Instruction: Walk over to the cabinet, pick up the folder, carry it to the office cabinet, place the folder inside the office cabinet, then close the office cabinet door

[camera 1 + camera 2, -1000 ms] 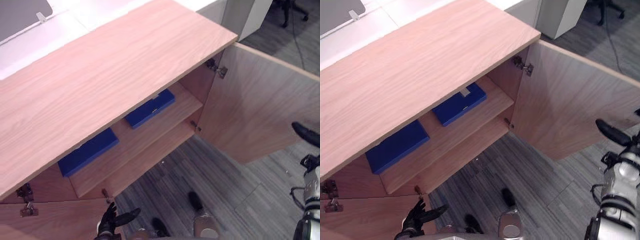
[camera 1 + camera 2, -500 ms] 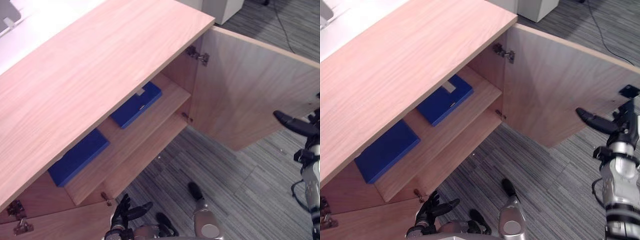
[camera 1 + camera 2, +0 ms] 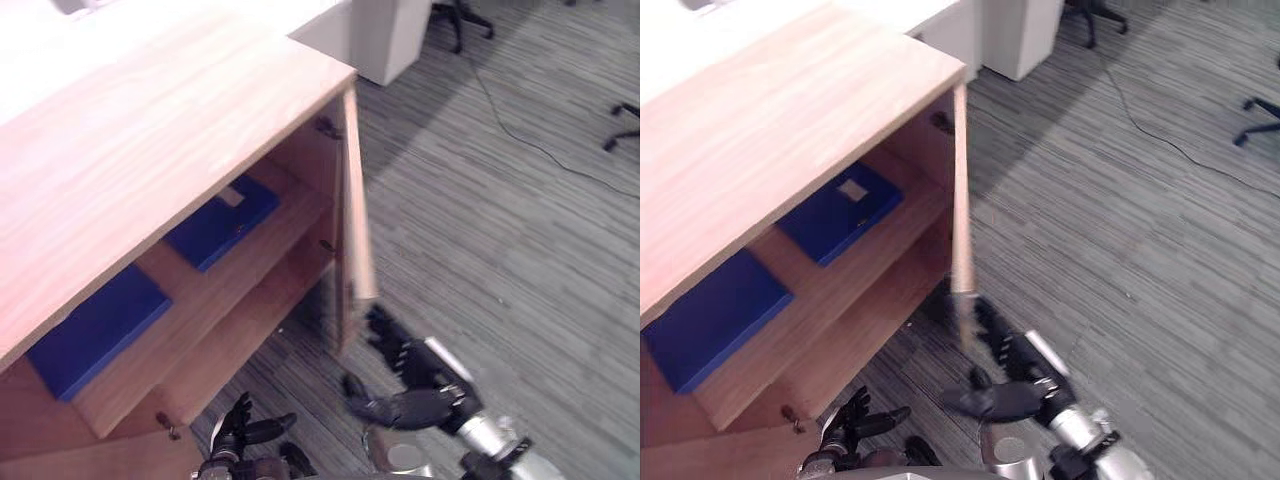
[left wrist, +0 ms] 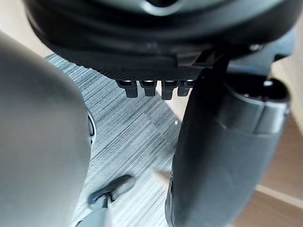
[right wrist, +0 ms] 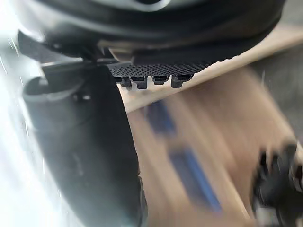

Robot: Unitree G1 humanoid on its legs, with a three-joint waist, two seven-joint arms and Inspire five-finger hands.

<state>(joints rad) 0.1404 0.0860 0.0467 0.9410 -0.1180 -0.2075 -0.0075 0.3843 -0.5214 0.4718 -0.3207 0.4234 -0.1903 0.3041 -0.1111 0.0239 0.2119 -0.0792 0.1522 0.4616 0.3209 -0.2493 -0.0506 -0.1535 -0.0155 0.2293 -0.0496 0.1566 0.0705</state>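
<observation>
Basically on the last step. Two blue folders lie flat on the shelf (image 3: 262, 262) inside the office cabinet (image 3: 150, 150), so placement looks done; neither hand carries anything.

- labelled folder (image 3: 220, 222): right, farther end of the shelf. Long axis runs along the shelf's length, parallel to the cabinet's front edge, with the pale label patch up.
- second folder (image 3: 95, 330): left, nearer end, same orientation, well apart from the first. Can't tell which one is the task's.
- door (image 3: 352, 200): not shut. It stands out from the right side of the cabinet and shows edge-on.
- right hand (image 3: 425, 385): fingers straight and spread, gripping nothing. It sits low at the door's free corner, on its outer side. Contact can't be confirmed.
- left hand (image 3: 240, 432): low at near left over the floor (image 3: 500, 200), fingers relaxed, empty and idle.

Remaining, as I judge it: swing the door fully onto the cabinet front, then pull the right hand clear.
</observation>
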